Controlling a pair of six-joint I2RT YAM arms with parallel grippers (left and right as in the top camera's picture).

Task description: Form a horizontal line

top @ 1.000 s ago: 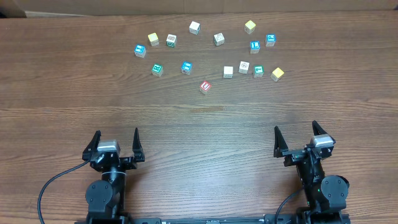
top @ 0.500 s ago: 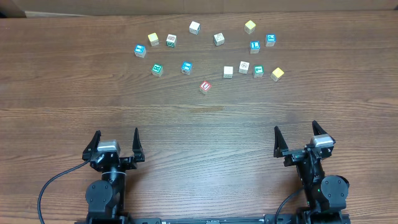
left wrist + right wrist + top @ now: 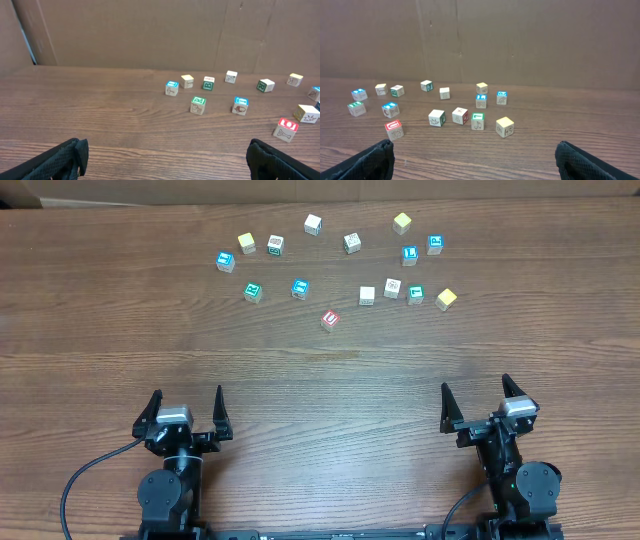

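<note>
Right gripper [image 3: 472,146] facing across wooden table [image 3: 530,155], dark fingertips [image 3: 377,157] showing at both bottom corners, spread wide, gripping nothing. Red-topped cube [image 3: 394,129] lying nearest, at left. Pale cube [image 3: 436,118], red-marked cube [image 3: 460,115], green-topped cube [image 3: 477,121], yellow cube [image 3: 504,126] sitting in loose uneven row, narrow gaps between. Brown board [image 3: 520,45] standing behind.
</note>
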